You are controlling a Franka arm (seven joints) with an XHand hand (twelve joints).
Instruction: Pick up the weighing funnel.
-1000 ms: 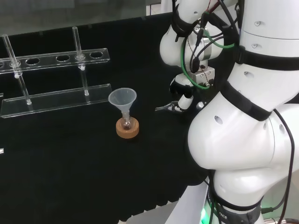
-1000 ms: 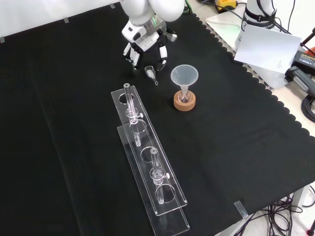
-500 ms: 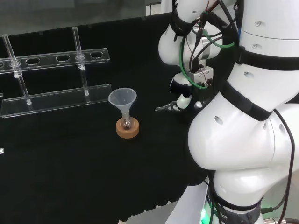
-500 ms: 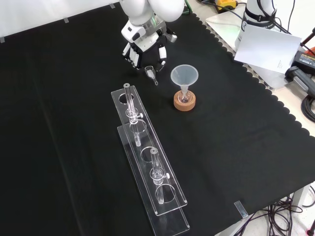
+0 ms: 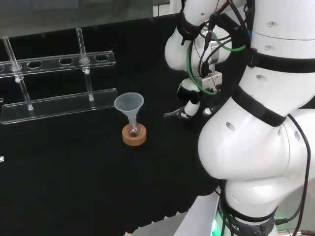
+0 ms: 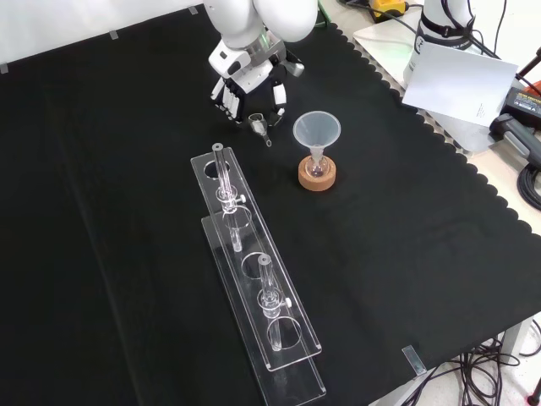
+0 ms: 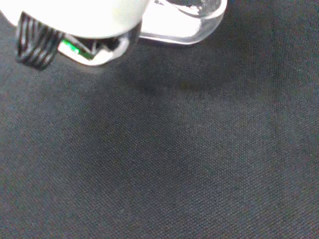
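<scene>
roughly level, the weighing funnel [image 5: 176, 113] points its stem left, head view.

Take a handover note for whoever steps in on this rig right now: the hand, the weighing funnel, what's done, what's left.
Hand: low over the cloth, up and left of the funnel in the front view, fingers closing around the weighing funnel but not yet gripping it.
Weighing funnel: at the fingertips, stem poking out. It has not left the cloth.
Done: the hand is in place around the weighing funnel.
Left: close the grip and lift it clear of the cloth.
</scene>
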